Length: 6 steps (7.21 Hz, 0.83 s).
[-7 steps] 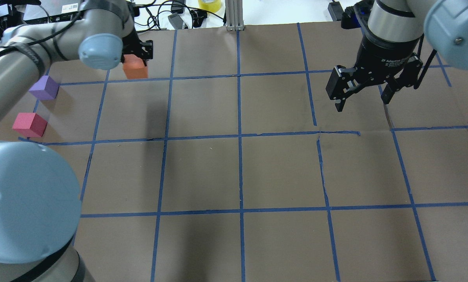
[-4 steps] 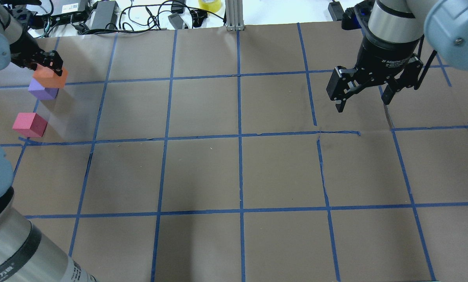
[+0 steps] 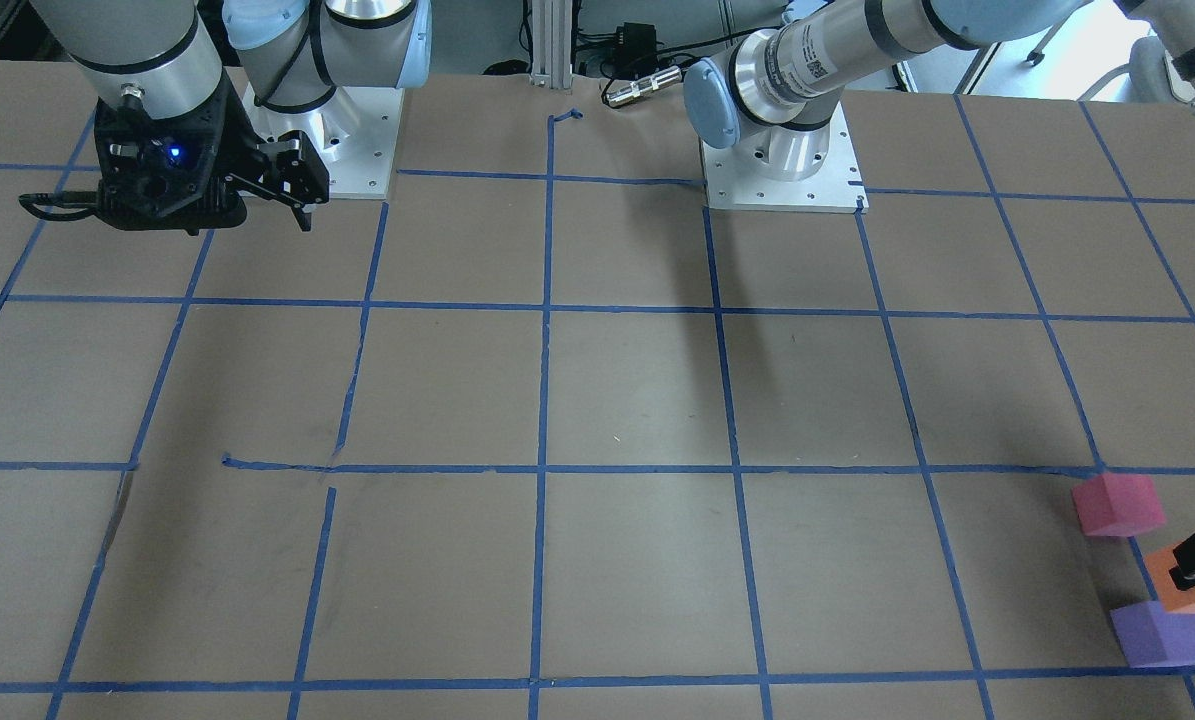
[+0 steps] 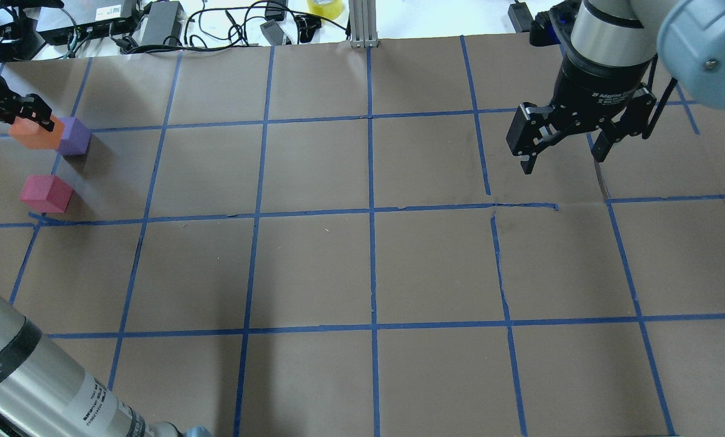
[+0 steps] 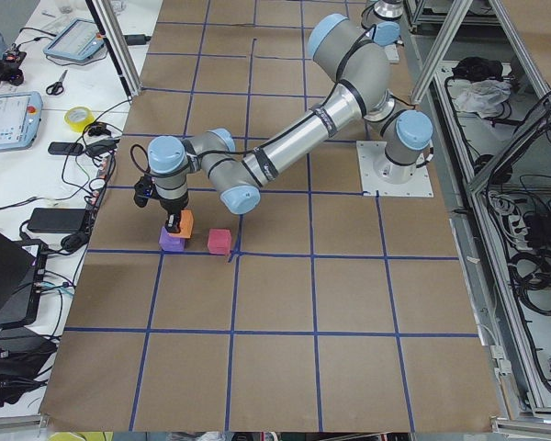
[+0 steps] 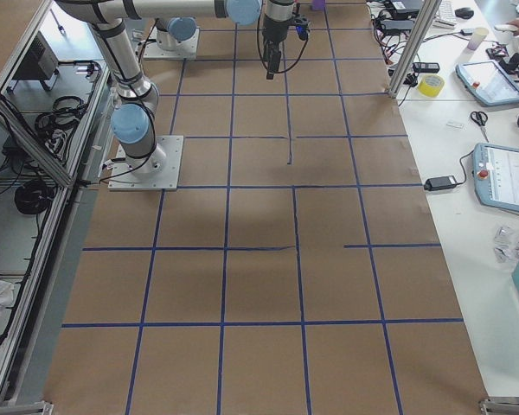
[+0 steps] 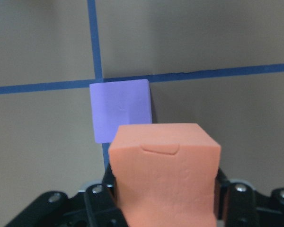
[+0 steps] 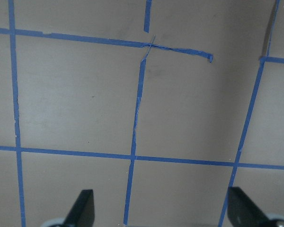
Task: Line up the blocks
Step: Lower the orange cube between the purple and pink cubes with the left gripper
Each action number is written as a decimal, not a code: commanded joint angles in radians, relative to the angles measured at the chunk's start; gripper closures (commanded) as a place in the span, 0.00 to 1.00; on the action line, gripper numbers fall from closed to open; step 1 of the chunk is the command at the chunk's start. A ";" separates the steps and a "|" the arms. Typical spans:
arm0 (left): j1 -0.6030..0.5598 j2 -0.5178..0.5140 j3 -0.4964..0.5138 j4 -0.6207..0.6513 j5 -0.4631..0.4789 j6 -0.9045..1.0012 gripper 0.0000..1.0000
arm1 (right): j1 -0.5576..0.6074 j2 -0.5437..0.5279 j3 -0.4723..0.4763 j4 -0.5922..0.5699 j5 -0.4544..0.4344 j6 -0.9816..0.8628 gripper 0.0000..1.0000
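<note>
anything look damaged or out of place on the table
Yes: near the open right gripper the blue tape grid is broken. One line stops short with a loose end, and the crossing strip runs crooked and offset. Nothing else stands out.

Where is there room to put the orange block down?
Lots of bare table lies between the pinkish-red block and the right hand, and in the squares nearer the robot. It is crowded at the robot's left edge, where the orange block is held close to the purple block.

Matte foam orange block (image 7: 163,175), brown paper tabletop (image 4: 313,267).
</note>
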State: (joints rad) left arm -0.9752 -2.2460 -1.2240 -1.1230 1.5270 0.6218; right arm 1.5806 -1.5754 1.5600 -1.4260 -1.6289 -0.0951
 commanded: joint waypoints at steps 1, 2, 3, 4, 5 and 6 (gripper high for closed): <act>0.018 -0.011 -0.009 -0.012 -0.004 -0.014 0.60 | 0.001 0.000 0.000 -0.001 0.000 0.000 0.00; 0.018 -0.012 -0.020 -0.012 -0.004 -0.025 0.60 | -0.001 0.000 0.000 -0.001 0.000 0.000 0.00; 0.018 -0.012 -0.025 -0.012 -0.004 -0.034 0.60 | -0.001 0.000 0.000 -0.001 0.000 0.000 0.00; 0.018 -0.014 -0.023 -0.012 0.002 -0.039 0.60 | -0.001 0.000 0.000 -0.001 0.000 0.000 0.00; 0.016 -0.014 -0.028 -0.012 -0.002 -0.040 0.60 | -0.001 0.000 0.000 -0.001 0.000 0.000 0.00; 0.016 -0.018 -0.028 -0.012 -0.001 -0.039 0.60 | -0.001 0.000 0.000 -0.001 0.000 -0.001 0.00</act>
State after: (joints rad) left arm -0.9580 -2.2606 -1.2501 -1.1351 1.5260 0.5834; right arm 1.5801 -1.5754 1.5601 -1.4266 -1.6291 -0.0955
